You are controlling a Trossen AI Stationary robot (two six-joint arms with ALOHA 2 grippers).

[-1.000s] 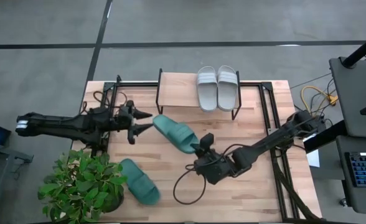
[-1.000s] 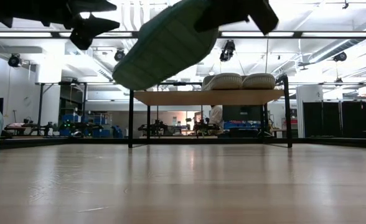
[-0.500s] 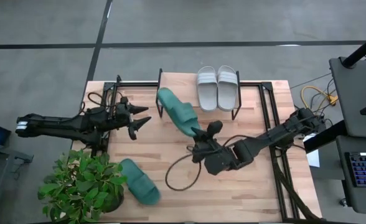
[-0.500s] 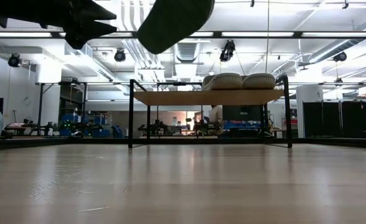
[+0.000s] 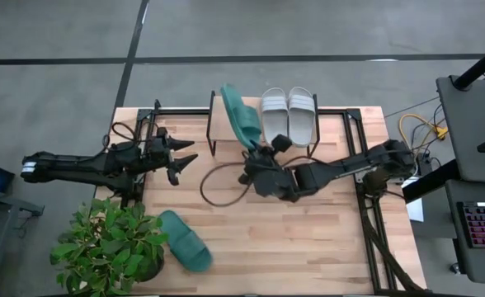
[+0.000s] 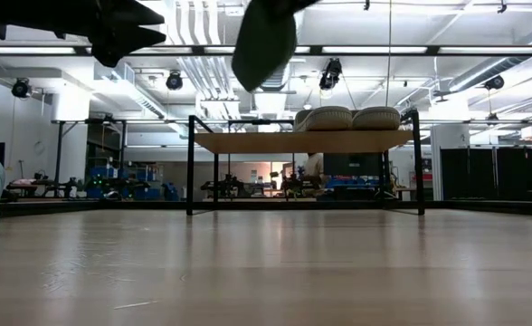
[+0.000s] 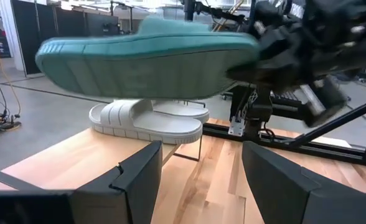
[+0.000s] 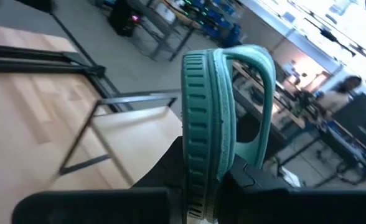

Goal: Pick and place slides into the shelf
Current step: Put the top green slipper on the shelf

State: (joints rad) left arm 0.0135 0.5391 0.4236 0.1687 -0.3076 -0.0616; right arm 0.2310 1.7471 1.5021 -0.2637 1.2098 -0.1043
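Observation:
My right gripper (image 5: pixel 261 155) is shut on a teal slide (image 5: pixel 240 115), held in the air over the left part of the shelf (image 5: pixel 226 130). In the low view this teal slide (image 6: pixel 266 36) hangs above the shelf board (image 6: pixel 248 142). Two grey slides (image 5: pixel 288 115) lie side by side, soles down, on the shelf's right part. A second teal slide (image 5: pixel 183 239) lies on the table near the near edge. My left gripper (image 5: pixel 186 159) hovers open to the left of the shelf, holding nothing. My right gripper pinches the teal slide's near end (image 8: pixel 203 186) between its two fingers (image 8: pixel 164 168), one on each flat face. The fingers come from the near-right, roughly level and along its length. The slide is lifted clear, on its edge, its strap (image 8: pixel 258 68) to one side, its free end toward the far edge.
A potted plant (image 5: pixel 110 247) stands at the near-left corner beside the second teal slide. A black cable (image 5: pixel 218 194) hangs in a loop from the right arm. Black metal rails (image 5: pixel 360 165) run along the table's sides. A person (image 8: pixel 342 93) shows in the room beyond.
My right gripper has moved toward the table's far edge and risen, carrying the teal slide from over the table's middle to over the shelf's left part. The slide has turned from lying slanted across the table to pointing toward the far edge.

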